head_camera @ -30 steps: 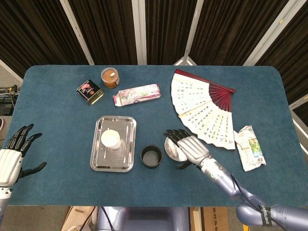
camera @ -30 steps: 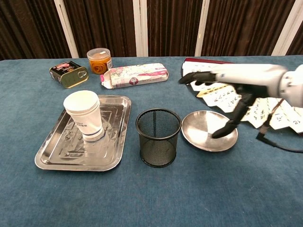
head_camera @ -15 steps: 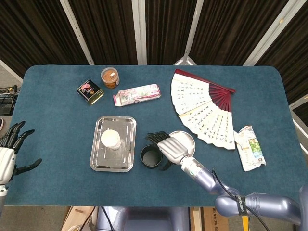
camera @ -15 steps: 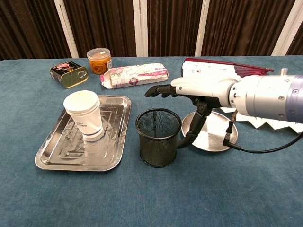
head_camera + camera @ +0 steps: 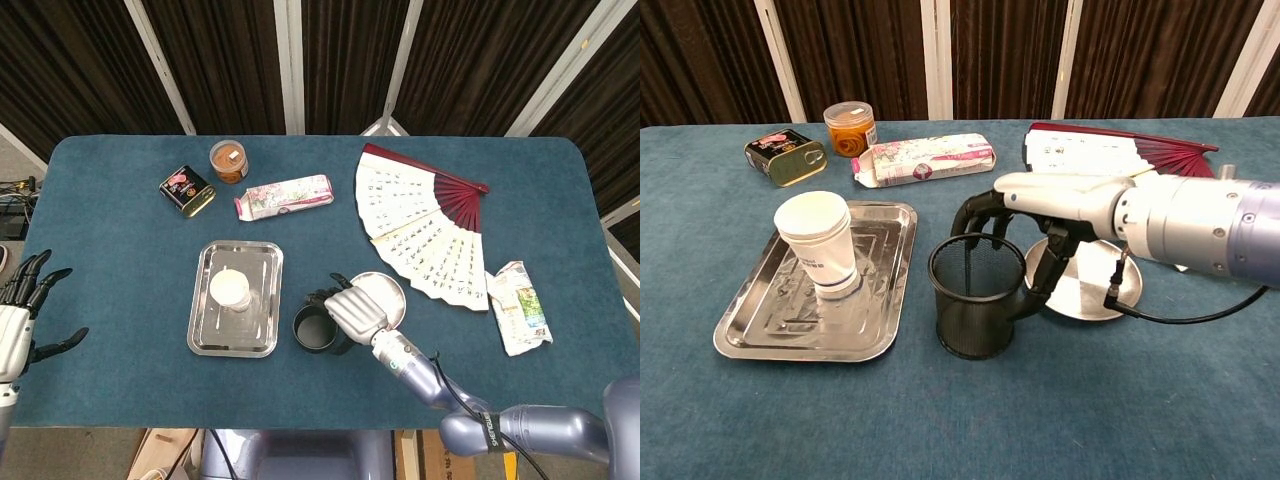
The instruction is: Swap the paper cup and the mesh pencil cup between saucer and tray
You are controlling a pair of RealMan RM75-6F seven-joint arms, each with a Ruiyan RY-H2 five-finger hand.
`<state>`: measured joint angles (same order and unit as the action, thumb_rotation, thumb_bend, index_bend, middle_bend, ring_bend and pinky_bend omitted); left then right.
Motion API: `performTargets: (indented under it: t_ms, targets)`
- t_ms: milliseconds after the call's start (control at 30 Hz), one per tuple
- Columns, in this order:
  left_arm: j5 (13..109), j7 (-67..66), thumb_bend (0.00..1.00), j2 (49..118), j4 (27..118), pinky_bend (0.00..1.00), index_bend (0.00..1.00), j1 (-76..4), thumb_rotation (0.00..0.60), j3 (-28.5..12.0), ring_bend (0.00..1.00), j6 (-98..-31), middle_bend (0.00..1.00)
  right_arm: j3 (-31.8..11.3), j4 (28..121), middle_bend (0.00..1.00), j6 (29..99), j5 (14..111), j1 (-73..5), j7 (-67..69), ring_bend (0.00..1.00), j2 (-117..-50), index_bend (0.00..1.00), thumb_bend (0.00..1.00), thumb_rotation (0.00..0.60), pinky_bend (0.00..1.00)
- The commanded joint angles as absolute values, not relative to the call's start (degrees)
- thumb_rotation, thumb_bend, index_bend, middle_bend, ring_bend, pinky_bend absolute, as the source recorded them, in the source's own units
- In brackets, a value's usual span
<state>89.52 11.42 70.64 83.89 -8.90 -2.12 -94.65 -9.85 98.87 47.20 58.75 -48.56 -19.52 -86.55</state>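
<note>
The mesh pencil cup is standing upright on the blue tablecloth, between the steel tray and the saucer, with its open mouth facing straight up. The right hand is reaching over that mouth from the saucer side, so the cup is lying directly beneath and slightly to the left of the palm. Its fingers are curling down behind the far rim, outside the mesh, while the thumb is dropping along the outer wall nearest the saucer; the hand looks to be closing on the rim, though whether it is gripping firmly yet cannot be told. The paper cup is sitting upright in the tray, untouched, and the saucer is lying bare just beside the pencil cup. The left hand is hovering well apart at the table's left edge, fingers spread and holding nothing, so the right hand is clearly the nearer one for lifting the mesh cup.
</note>
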Motion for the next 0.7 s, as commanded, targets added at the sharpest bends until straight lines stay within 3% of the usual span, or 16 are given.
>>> performTargets:
  t_ms: [33, 333, 700]
  targets:
    - [89.5, 11.7, 0.12, 70.8, 83.9, 0.14, 0.21, -8.8, 0.600, -2.5, 0.00, -94.7, 0.00, -9.7, 98.8, 0.31, 47.5, 58.8, -48.8, -19.5, 0.32, -86.8, 0.31, 0.00, 0.600, 0.07]
    - [89.0, 13.0, 0.12, 70.7, 83.7, 0.14, 0.22, -8.3, 0.600, -3.5, 0.00, -94.7, 0.00, -9.7, 100.2, 0.37, 49.8, 58.5, -48.4, -19.8, 0.36, -85.3, 0.48, 0.00, 0.600, 0.07]
    - [89.5, 12.4, 0.12, 70.8, 83.8, 0.14, 0.23, -7.9, 0.600, -3.9, 0.00, -94.6, 0.00, -10.7, 102.5, 0.37, 49.1, 53.7, -46.6, -16.7, 0.36, -74.7, 0.51, 0.00, 0.600, 0.07]
